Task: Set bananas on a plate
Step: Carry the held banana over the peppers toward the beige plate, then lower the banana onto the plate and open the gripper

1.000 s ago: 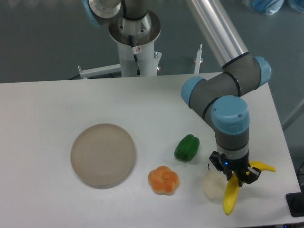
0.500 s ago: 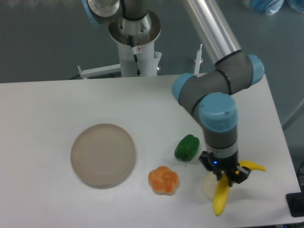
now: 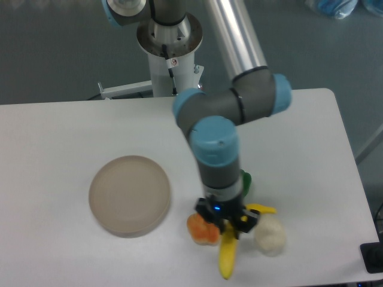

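Gripper (image 3: 227,222): points down at a slight tilt, its fingers closed around the middle of the banana.
Banana (image 3: 227,258): bright yellow, curved, held off the table; one end points down toward the front edge, the other sticks out to the right of the gripper.
Plate (image 3: 129,194): round, beige, flat on the white table (image 3: 54,143), left of the gripper and apart from the banana.
Orange fruit (image 3: 201,229): just left of the banana, partly hidden by the gripper.
Pale pear (image 3: 269,234): just right of the banana.
Green pepper (image 3: 246,181): mostly hidden behind the arm's wrist.
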Robot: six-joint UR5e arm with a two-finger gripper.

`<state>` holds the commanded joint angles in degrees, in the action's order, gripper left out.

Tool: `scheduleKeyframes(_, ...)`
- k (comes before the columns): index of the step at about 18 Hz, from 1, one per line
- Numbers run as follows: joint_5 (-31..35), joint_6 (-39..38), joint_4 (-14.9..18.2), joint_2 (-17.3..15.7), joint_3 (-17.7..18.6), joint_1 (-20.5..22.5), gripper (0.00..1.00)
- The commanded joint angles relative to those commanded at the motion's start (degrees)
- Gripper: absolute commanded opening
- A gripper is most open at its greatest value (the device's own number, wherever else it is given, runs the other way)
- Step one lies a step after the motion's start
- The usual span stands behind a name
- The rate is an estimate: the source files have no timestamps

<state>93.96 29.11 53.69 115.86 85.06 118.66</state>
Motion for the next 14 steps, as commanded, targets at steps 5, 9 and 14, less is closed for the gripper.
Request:
scheduleKeyframes(5, -3.9, -5.1, 3.8, -5.9, 9.5, -4.8, 0.29)
scheduleKeyframes(9, -3.4, -6.3, 3.3, -6.7, 12.9, -9.0, 0.29)
scheduleKeyframes(14, -3.1, -9.0, -0.4, -3.3, 12.9, -12.5, 0.29)
